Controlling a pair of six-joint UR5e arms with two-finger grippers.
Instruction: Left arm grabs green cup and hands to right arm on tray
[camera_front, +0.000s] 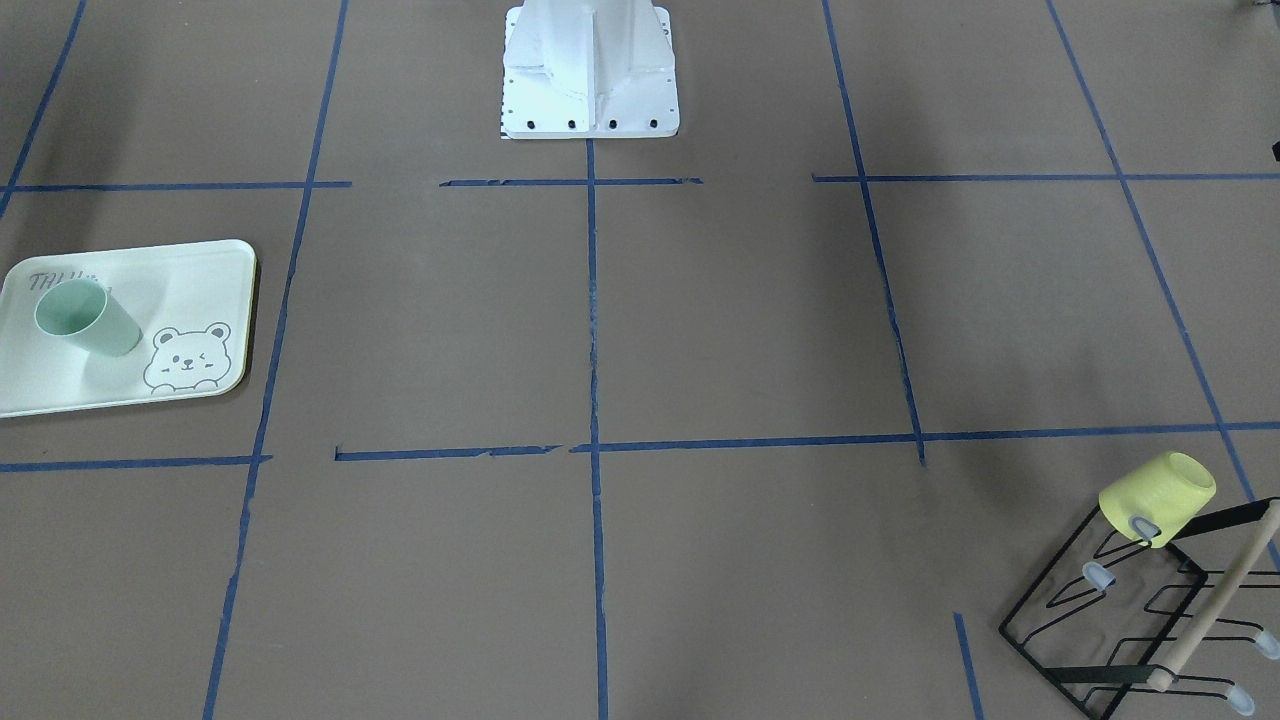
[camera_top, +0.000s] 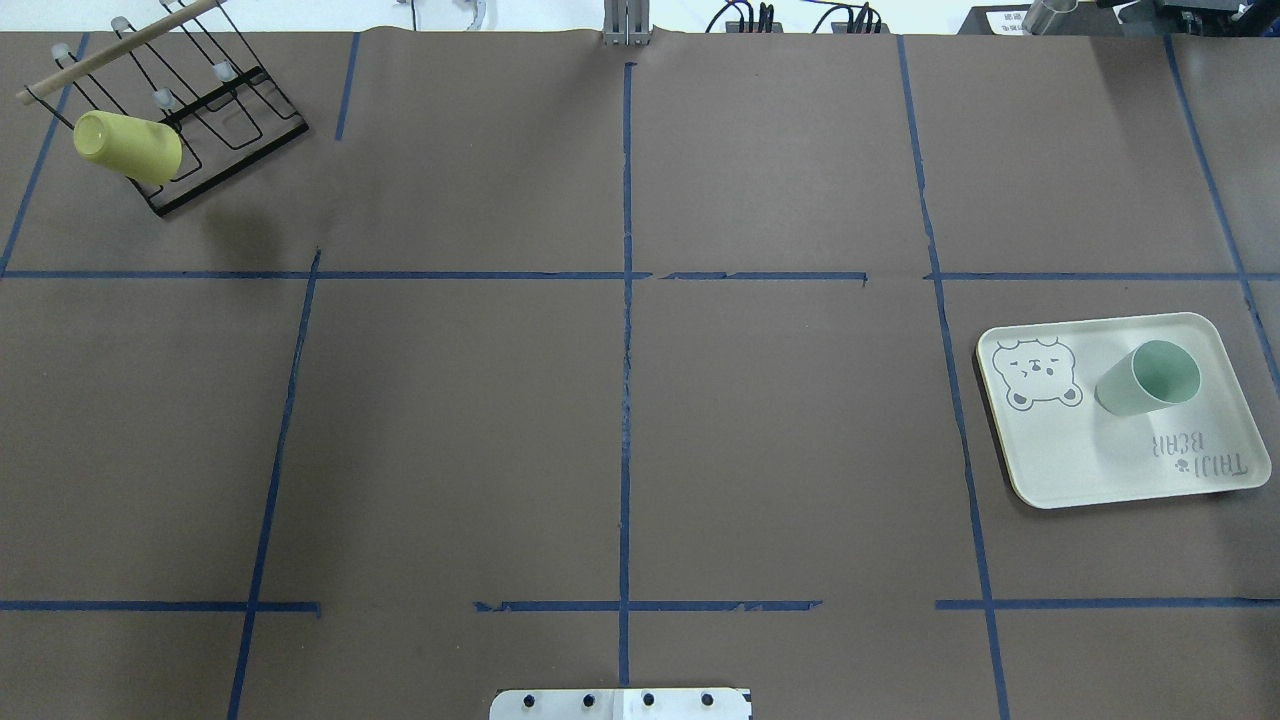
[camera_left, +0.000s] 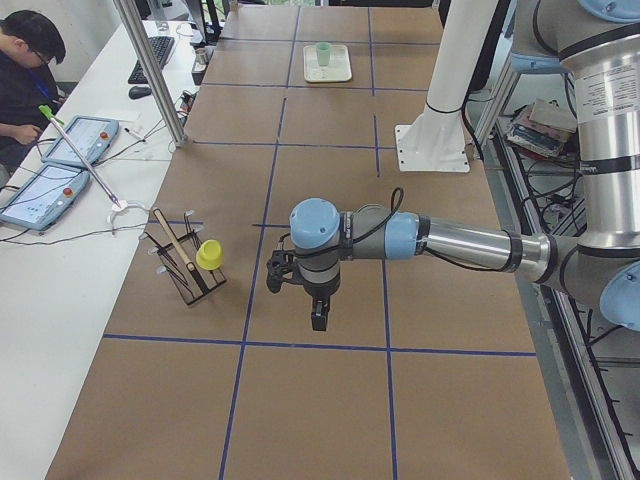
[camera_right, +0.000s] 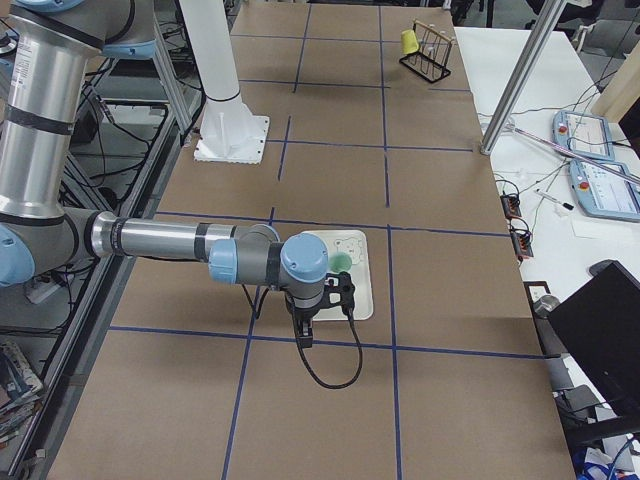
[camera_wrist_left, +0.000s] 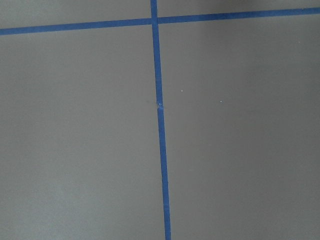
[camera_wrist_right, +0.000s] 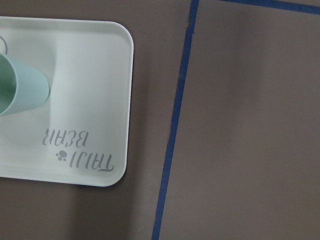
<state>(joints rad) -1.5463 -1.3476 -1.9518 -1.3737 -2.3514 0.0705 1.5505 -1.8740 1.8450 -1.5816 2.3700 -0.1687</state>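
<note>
The green cup stands upright on the tray, beside the bear drawing. Both also show in the overhead view, cup on tray, and in the right wrist view, cup on tray. Neither gripper touches the cup. My left gripper hangs fingers-down above bare table, to the right of the rack; I cannot tell if it is open. My right gripper hangs fingers-down over the tray's near edge; I cannot tell its state either. Neither gripper's fingers show in the wrist views.
A yellow cup hangs on a black wire rack at the table's far left corner. The robot's white base stands at the table's near edge. Blue tape lines grid the brown table. An operator sits at a side desk.
</note>
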